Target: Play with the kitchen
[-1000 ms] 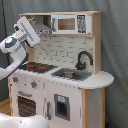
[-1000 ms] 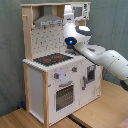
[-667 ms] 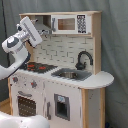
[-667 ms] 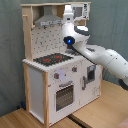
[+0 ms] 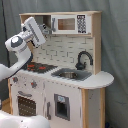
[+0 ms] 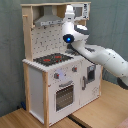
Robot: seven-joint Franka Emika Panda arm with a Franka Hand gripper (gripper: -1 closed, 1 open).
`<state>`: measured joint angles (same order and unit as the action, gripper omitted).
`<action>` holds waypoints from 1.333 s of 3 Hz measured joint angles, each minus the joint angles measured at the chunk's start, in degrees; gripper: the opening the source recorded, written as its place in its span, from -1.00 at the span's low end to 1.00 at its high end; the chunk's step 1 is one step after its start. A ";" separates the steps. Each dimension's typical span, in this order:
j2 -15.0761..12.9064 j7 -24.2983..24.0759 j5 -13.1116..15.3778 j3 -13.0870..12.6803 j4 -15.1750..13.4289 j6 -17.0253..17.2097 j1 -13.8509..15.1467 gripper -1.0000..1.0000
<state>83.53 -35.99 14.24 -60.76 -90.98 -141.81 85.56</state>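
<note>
The gripper point(image 5: 44, 30) is up high by the kitchen point(image 5: 75, 95) hood point(image 6: 47, 20), with the hob point(image 5: 41, 66) far below; its grip is hidden.

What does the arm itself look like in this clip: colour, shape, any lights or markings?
The arm is glossy white with rounded, tubular links and bulbous joints. A small blue light glows on one joint in the second exterior view. The end effector looks pale grey with darker parts. No markings are legible.
</note>
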 joint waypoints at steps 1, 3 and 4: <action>-3.80 -0.06 -3.45 -0.95 -0.11 1.34 2.20 -1.00; -4.30 1.43 -3.41 0.07 -3.09 11.85 -2.89 -1.00; -4.28 3.14 -3.07 0.83 -7.95 12.80 -5.41 -1.00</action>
<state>79.24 -32.85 11.17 -59.92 -98.93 -129.02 80.15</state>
